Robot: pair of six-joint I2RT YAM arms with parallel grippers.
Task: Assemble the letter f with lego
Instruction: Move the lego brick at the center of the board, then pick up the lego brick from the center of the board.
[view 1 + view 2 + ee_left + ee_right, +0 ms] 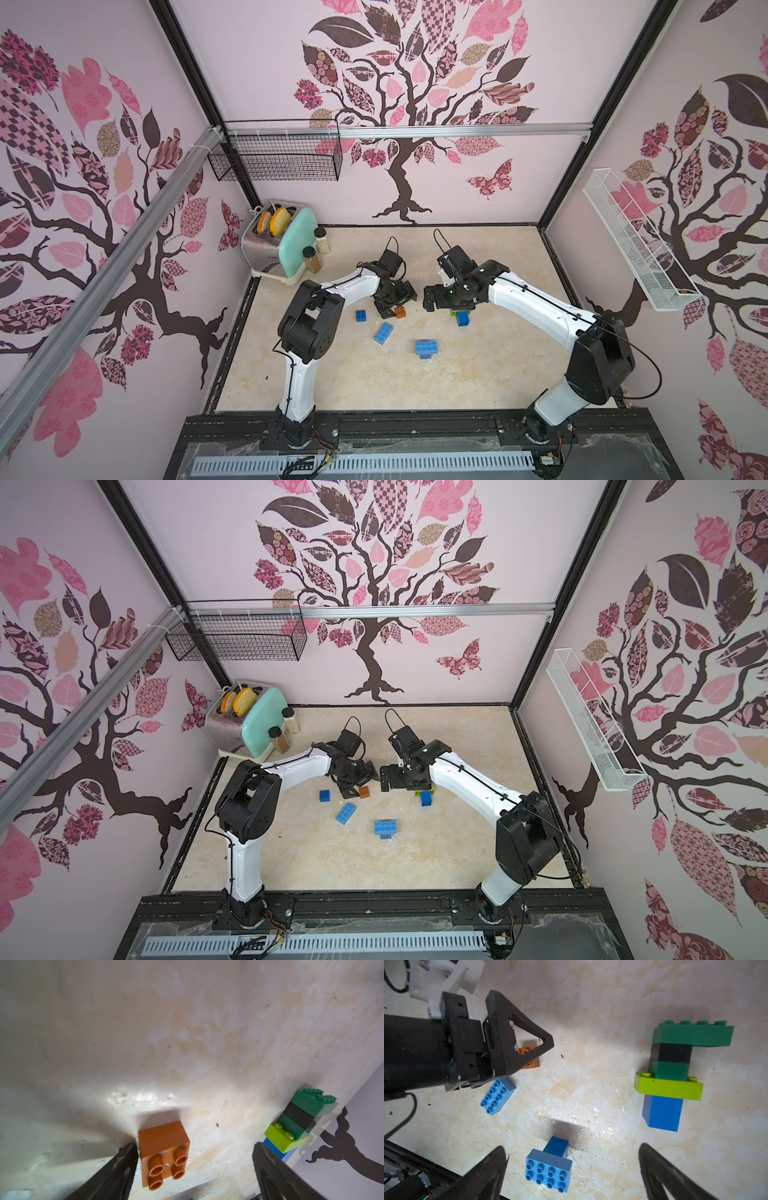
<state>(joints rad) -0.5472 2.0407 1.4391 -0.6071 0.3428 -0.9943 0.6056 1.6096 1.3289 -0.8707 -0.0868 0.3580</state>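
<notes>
The marbled beige surface (pixel 478 374) looked slick and scuffed, with white flecks everywhere. The left end effector (pixel 194 1153) hung wide open around the brown brick (pixel 164 1147), gripping nothing, and that brick sat hard against one finger (pixel 116 1167), not centred! Closing from there could shove or spin the glossy square block instead of pinching it. The right end effector (pixel 572 1151) gaped too, empty, above a blue T-piece (pixel 550 1167) with round hollow studs. The stack (pixel 672 1076) of green, black, green, lime and blue lay on its side under the right arm. A knock could split its joints.
</notes>
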